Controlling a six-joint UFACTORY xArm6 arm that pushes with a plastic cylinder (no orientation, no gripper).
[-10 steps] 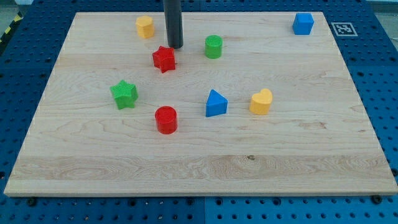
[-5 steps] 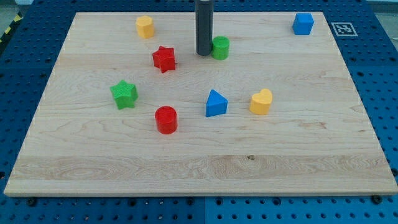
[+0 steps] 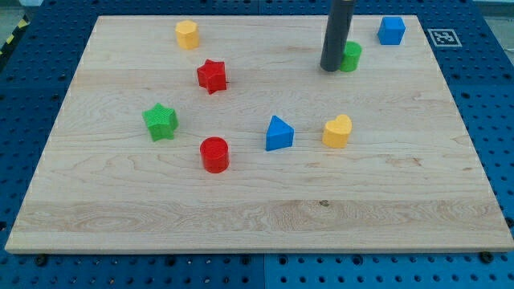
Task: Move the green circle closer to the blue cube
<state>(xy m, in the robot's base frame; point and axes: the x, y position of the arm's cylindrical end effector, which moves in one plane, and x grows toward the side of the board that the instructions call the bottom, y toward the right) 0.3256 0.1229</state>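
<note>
The green circle (image 3: 351,56) stands near the view's top right, partly hidden behind my rod. My tip (image 3: 330,68) touches its left side. The blue cube (image 3: 392,30) sits in the top right corner of the board, a short way up and right of the green circle, apart from it.
Wooden board (image 3: 257,209) on a blue pegboard. A yellow block (image 3: 187,34) at top left, a red star (image 3: 211,76), a green star (image 3: 161,121), a red circle (image 3: 214,154), a blue triangle (image 3: 279,133) and a yellow heart (image 3: 338,131) lie in the middle.
My tip has moved right from beside the red star to the green circle and pushed it right, toward the blue cube. The other blocks have not moved.
</note>
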